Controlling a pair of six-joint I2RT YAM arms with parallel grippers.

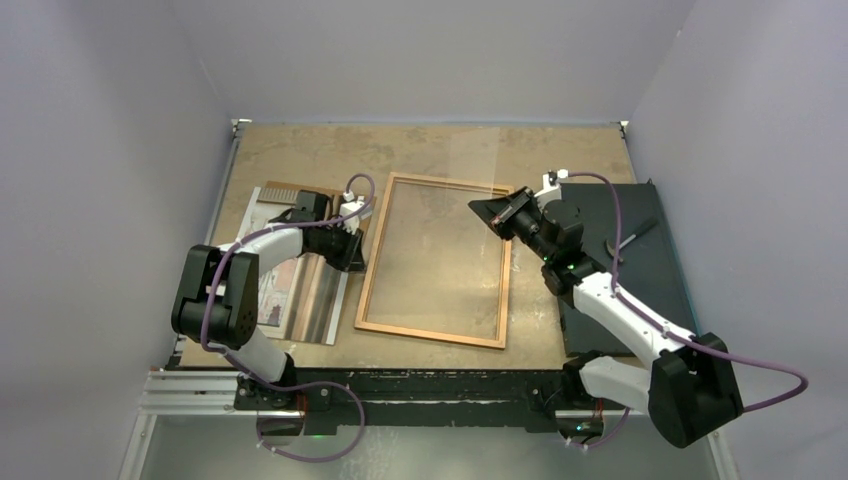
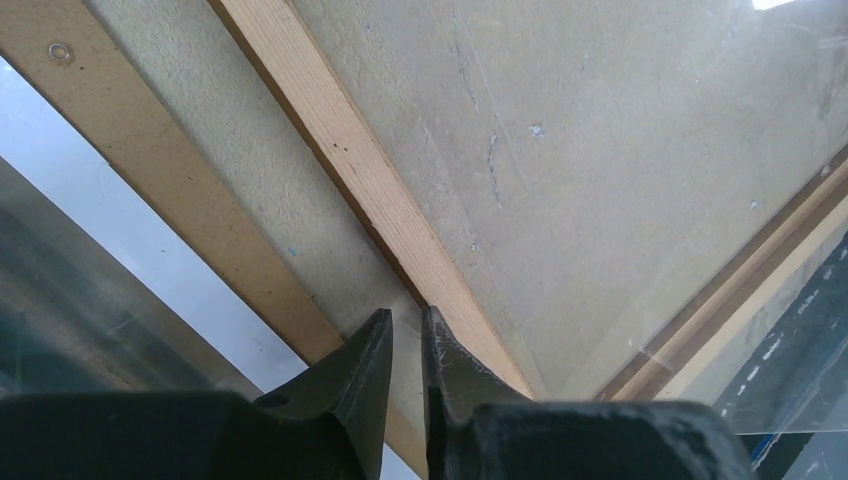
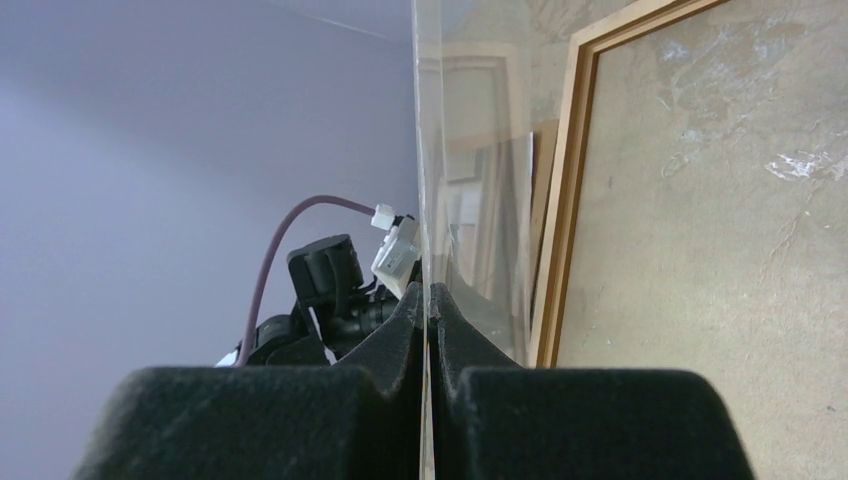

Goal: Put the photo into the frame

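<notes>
Frame (image 1: 430,334) lies flat at centre of table (image 1: 300,150); photo (image 1: 272,297) lies flat to its left. R gripper (image 3: 428,292) pinches clear pane (image 3: 470,150), tilted over frame. L gripper (image 2: 407,315) at frame's left rail, jaws narrow; can't tell if gripping

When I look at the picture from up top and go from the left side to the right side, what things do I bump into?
the photo → the left claw → the frame → the right claw, pinching a clear pane → the black slab
</notes>
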